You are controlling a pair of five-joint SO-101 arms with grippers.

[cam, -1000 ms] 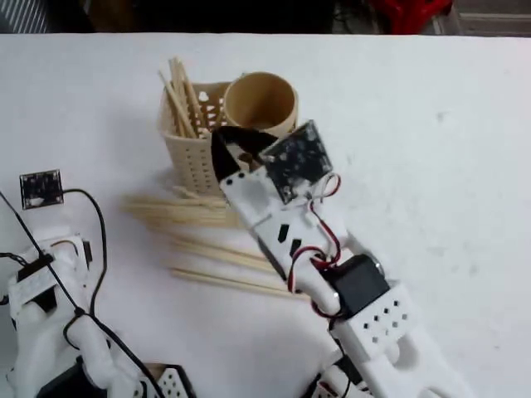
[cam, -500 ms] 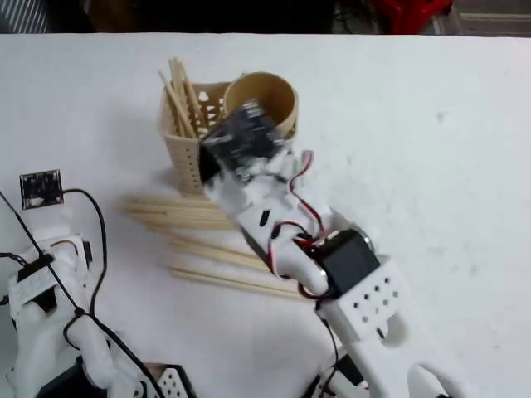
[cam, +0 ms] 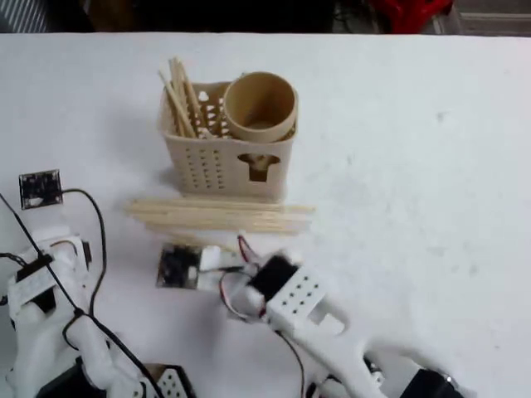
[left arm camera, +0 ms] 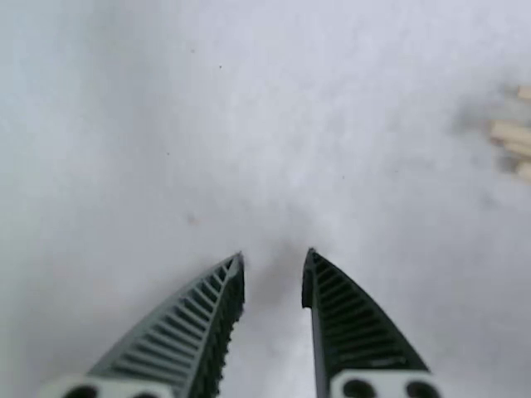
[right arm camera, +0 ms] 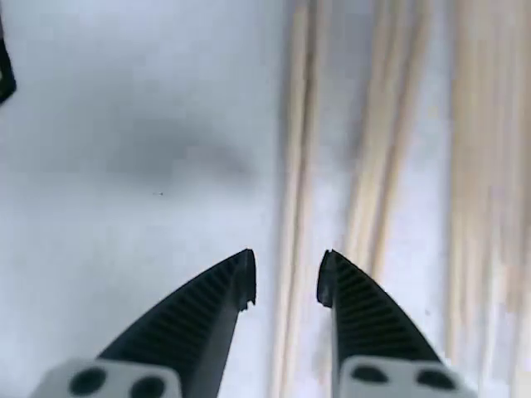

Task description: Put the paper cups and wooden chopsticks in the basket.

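A beige perforated basket (cam: 224, 162) holds a paper cup (cam: 260, 106) and several wooden chopsticks (cam: 182, 104) standing up in it. More chopsticks (cam: 220, 215) lie in a row on the table in front of the basket. My right arm (cam: 290, 300) lies low just in front of that row. My right gripper (right arm camera: 286, 282) is open, with a pair of chopsticks (right arm camera: 299, 191) running between its fingertips and others (right arm camera: 382, 182) beside them. My left gripper (left arm camera: 274, 274) is open over bare table, with chopstick ends (left arm camera: 514, 137) farther off.
The white table (cam: 415, 149) is bare to the right of the basket. My left arm (cam: 41, 290) with its black cables sits at the near left corner. A small black square board (cam: 40, 188) lies left of the chopstick row.
My right arm has pulled back from the basket and swung down toward the near side, over the loose chopsticks. The cup stays in the basket. The left arm has not moved.
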